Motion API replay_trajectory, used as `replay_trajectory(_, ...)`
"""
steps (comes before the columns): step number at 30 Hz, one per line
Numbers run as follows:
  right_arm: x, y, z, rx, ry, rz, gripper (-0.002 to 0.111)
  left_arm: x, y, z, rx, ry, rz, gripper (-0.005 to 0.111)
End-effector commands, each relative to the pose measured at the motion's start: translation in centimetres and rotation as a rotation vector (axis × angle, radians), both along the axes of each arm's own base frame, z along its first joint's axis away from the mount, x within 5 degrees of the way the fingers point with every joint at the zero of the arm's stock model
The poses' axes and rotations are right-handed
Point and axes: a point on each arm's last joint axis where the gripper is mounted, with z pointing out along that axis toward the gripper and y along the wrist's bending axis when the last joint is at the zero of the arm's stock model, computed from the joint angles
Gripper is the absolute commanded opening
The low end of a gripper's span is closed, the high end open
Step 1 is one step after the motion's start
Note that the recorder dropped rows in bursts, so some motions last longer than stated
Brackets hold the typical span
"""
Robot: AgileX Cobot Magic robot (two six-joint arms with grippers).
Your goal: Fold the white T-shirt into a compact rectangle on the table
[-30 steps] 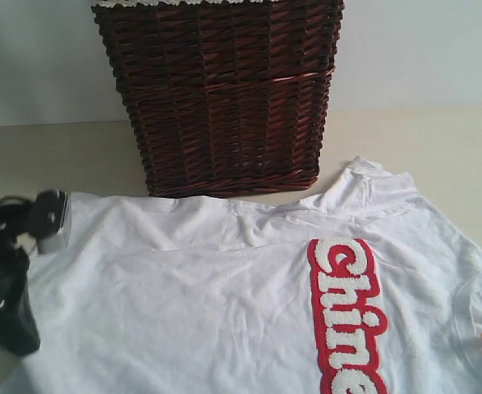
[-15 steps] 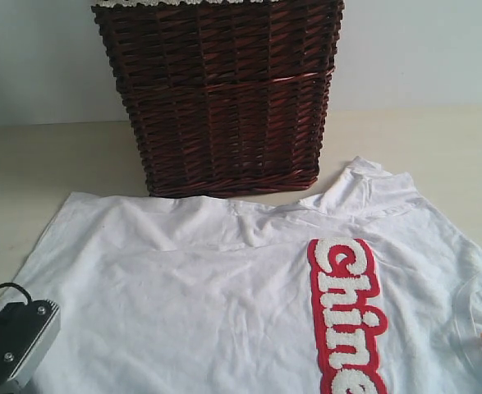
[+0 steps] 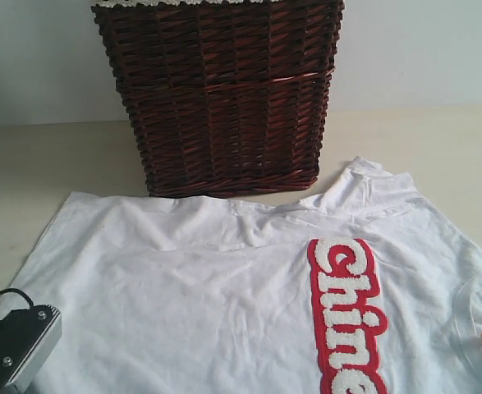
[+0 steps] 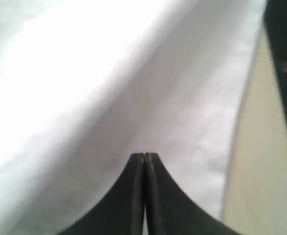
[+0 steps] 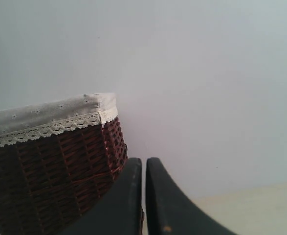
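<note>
- White T-shirt [image 3: 183, 287]: lay spread flat on the table [image 3: 35, 164], just near of the wicker basket [image 3: 224, 98], with its red lettered band [image 3: 347, 312] at right.
- Left gripper [image 4: 144, 156]: fingers pressed together with nothing between them, over the shirt's near-left edge.
- Right gripper [image 5: 143, 164]: fingers almost touching, empty, raised and facing the basket.

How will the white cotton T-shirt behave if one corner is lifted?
Probably floppy: the white cotton T-shirt lies flat with soft wrinkles, so it should drape. Likely light, being thin cloth. It may drag across the smooth cream table.
</note>
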Motion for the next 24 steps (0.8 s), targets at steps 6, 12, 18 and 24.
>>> replay_trajectory(6,0.0,0.0,-0.2,-0.013,-0.001,-0.010,0.004,-2.0,1.4,-3.0,0.063,0.009,-0.195,0.000)
replay_trajectory(12,0.0,0.0,-0.2,-0.013,-0.001,-0.010,0.004,-4.7,2.5,-3.7,0.119,0.085,-0.209,0.000)
replay_trajectory(18,0.0,0.0,-0.2,-0.013,-0.001,-0.010,0.004,-2.8,1.7,-1.8,0.080,-0.036,-0.124,0.000)
replay_trajectory(24,0.0,0.0,-0.2,-0.013,-0.001,-0.010,0.004,-1.0,0.3,3.1,-0.031,-0.019,-0.138,0.000)
